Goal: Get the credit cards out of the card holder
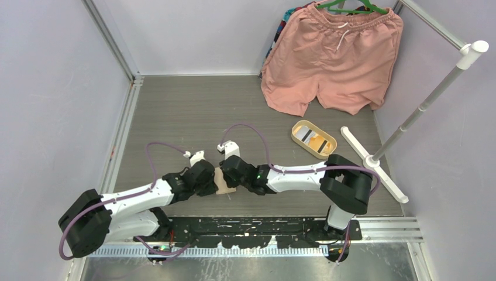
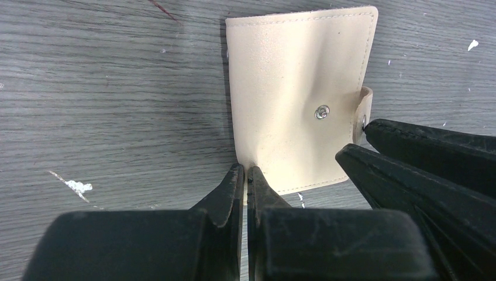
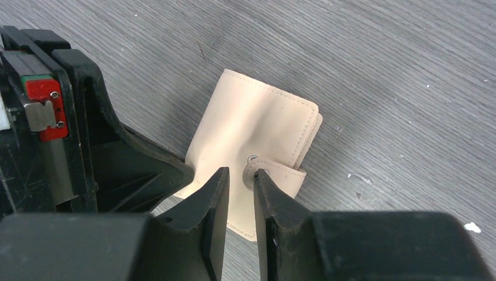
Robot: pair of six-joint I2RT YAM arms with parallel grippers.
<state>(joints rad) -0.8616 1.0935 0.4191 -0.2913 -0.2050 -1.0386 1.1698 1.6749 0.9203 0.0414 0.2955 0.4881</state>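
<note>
The card holder (image 2: 298,99) is seen lying folded on the tabletop (image 2: 88,88) between the two arms. The left end effector (image 2: 245,177) is clenched, its tips set at the holder's near corner; whether leather is pinched cannot be told. The right end effector (image 3: 240,175) is narrowly parted at the snap tab (image 3: 283,175), and no grip on it can be confirmed. The stud (image 2: 321,111) is bare, so the tab is judged undone. For the opening to go well, the corner should be pinned down while the top flap is caught by its free edge and peeled over slowly, so that the holder is not dragged. Its pockets are hidden. In the oval tray (image 1: 334,142), well apart, what look like two credit cards (image 1: 313,139) are held, one orange-yellow.
</note>
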